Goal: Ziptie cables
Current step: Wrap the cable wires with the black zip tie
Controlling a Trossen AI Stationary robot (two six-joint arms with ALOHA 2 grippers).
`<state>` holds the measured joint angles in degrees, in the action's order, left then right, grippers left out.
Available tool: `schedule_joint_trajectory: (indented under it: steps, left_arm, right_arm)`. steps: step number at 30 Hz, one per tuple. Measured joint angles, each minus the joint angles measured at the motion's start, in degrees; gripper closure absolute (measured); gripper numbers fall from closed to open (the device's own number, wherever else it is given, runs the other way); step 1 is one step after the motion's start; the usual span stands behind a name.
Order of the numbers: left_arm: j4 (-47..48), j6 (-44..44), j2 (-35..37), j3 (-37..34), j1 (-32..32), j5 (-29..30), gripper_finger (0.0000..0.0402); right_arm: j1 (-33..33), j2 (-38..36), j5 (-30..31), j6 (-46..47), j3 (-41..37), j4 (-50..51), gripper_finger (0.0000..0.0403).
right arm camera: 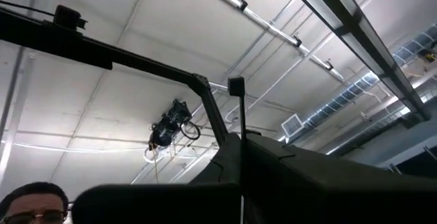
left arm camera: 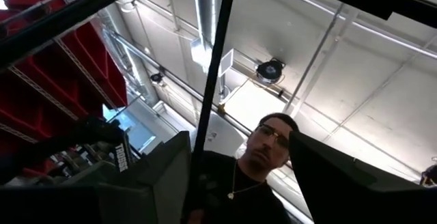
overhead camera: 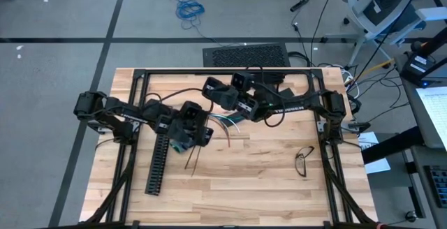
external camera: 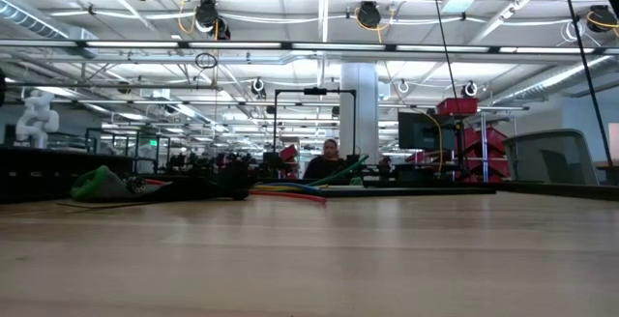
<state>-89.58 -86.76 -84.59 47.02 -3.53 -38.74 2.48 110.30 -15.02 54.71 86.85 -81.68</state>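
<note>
Left gripper (overhead camera: 187, 133): hovering over the table (overhead camera: 265, 180), fingers (left arm camera: 164, 176) standing apart around a thin dark strip, wrist camera tilting up toward the ceiling and a person (left arm camera: 263, 162)
Right gripper (overhead camera: 209, 89): closed; holding a thin black zip tie; sitting near the table's far edge
Cables (overhead camera: 227, 122): lying on the table just beside the left gripper, between the two grippers; coloured strands (external camera: 290, 193) resting flat
Black slotted channel (overhead camera: 159, 163): lying beneath the left arm
Eyeglasses (overhead camera: 303, 160): resting well apart, toward the right side

The wooden table (overhead camera: 265, 187) carries cables (overhead camera: 225, 122), slotted channel (overhead camera: 159, 160) (black), and glasses (overhead camera: 304, 160).
</note>
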Motion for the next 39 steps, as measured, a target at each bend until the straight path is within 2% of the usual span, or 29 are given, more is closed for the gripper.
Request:
schedule_joint_trajectory:
  steps: [9, 16, 20, 26, 27, 39]
  left_arm:
    - [0.0, 0.52, 0.3, 0.0, -1.0, 1.37, 0.0162]
    - [0.02, 1.87, 0.28, 0.0, -1.0, 1.98, 0.0168]
    - [0.04, 2.14, 0.28, 0.0, -1.0, 1.98, 0.0215]
    - [0.09, 4.54, 0.28, 0.0, -1.0, 1.64, 0.0373]
    - [0.11, 5.29, 0.28, 0.0, -1.0, 1.46, 0.0386]
    - [0.76, 8.15, 0.3, 0.0, -1.0, 0.64, 0.04]
  right_arm:
    - [1.29, -0.04, -4.75, -0.2, 0.02, 1.24, 0.0403]
    - [1.36, -0.11, -6.02, -0.73, 0.02, 0.77, 0.0403]
    - [1.38, -0.13, -6.11, -0.83, 0.02, 0.77, 0.0403]
    - [1.44, -0.13, -6.11, -0.89, 0.02, 0.63, 0.0403]
    - [1.51, -0.13, -6.11, -0.76, 0.02, 0.43, 0.0403]
    - [1.97, -0.15, -6.35, 2.08, 0.02, -0.71, 0.0398]
